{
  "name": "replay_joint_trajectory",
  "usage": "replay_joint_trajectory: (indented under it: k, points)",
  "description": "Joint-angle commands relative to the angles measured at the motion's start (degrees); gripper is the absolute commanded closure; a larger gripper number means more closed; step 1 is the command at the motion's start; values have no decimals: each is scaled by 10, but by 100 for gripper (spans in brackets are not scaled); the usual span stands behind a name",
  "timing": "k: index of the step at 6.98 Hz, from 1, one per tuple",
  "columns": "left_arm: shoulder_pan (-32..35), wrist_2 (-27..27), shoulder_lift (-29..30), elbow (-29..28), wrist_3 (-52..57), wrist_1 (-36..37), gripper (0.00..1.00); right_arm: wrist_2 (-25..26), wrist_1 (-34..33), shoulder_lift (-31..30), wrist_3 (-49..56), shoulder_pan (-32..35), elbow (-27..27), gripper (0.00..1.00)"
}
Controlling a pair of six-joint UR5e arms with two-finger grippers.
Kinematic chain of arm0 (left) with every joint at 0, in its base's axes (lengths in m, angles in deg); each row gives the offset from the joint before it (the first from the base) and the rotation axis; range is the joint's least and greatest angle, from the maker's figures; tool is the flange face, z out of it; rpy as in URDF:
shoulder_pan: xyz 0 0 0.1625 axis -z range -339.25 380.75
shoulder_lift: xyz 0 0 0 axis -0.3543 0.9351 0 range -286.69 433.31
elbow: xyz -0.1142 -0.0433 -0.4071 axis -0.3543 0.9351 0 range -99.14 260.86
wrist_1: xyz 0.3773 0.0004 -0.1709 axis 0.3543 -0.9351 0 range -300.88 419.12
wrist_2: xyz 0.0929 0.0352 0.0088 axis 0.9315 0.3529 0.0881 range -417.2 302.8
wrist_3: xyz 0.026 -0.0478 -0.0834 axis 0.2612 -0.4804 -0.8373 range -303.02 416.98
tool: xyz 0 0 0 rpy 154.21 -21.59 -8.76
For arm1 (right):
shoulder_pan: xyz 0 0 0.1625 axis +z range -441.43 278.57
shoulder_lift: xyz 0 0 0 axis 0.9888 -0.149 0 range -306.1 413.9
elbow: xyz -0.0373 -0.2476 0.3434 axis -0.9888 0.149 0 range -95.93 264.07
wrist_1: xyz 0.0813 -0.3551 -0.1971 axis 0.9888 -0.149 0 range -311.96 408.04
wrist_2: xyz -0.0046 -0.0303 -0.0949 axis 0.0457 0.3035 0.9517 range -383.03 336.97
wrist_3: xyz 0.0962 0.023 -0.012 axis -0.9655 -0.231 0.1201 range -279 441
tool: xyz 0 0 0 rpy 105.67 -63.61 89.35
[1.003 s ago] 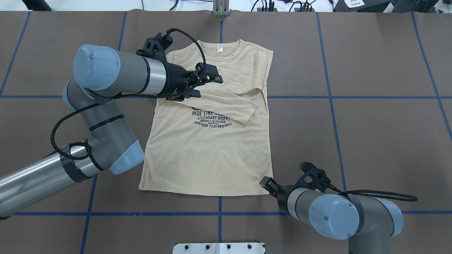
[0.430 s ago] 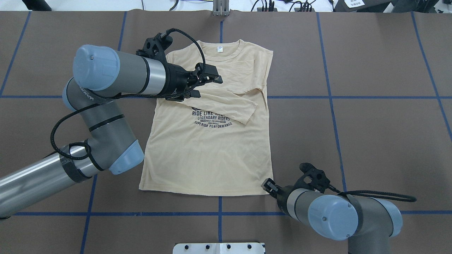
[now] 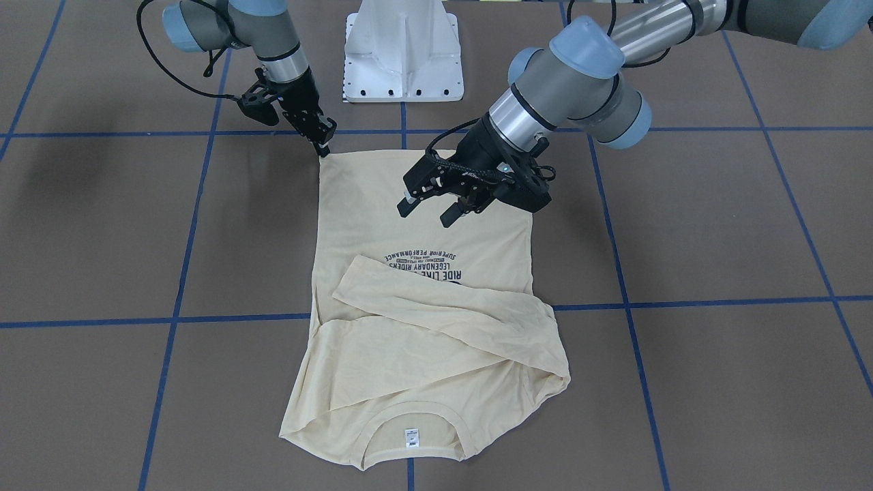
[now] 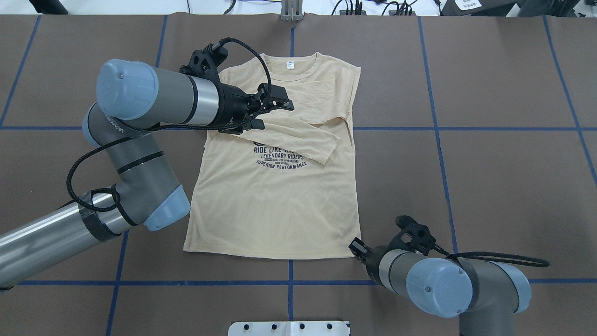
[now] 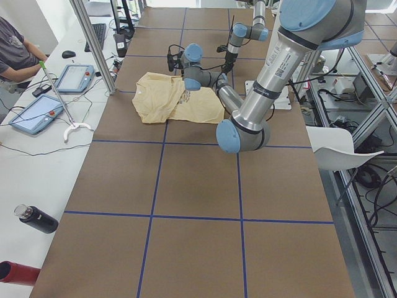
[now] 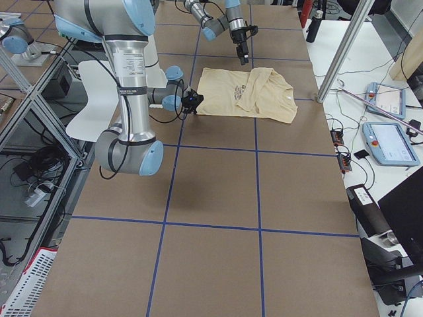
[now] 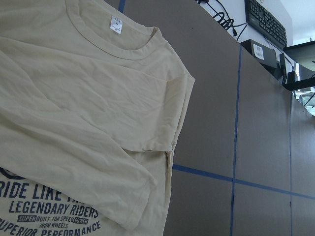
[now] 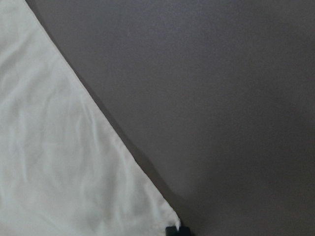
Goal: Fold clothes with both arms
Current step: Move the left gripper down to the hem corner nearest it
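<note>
The pale cream-yellow shirt lies flat on the brown table, collar at the far side and both sleeves folded across the chest over its navy print. My left gripper hovers open above the upper chest with nothing between its fingers. The left wrist view shows the collar, the neck label and a folded sleeve of the shirt. My right gripper is down at the shirt's near right hem corner. In the right wrist view one fingertip touches that corner of the shirt. The gripper is closing.
The white pedestal base stands at the robot's edge of the table. Blue tape lines grid the brown surface. A person, tablets and a dark bottle are on the side bench beyond the table.
The right gripper has partly closed at the hem corner. The left arm and the shirt have not moved.
</note>
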Motion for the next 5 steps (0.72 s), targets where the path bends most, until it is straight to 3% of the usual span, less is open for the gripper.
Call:
replay_joint_trajectory:
  k: [1, 2, 3, 4, 5]
  points:
    - [0, 0, 0, 0, -1, 0, 9, -2, 0, 0, 1, 4, -6, 100]
    - [-3, 2, -15, -2, -9, 5, 9, -2, 0, -4, 1, 5, -18, 100]
    - [-8, 15, -45, 24, -11, 85, 10, -2, 0, -11, 1, 7, -34, 100]
    - [-47, 64, -109, 92, -8, 141, 13, -2, 0, -16, 1, 7, -36, 100]
    - [-94, 113, -196, 152, -8, 145, 14, -2, 0, -16, 1, 7, -36, 100]
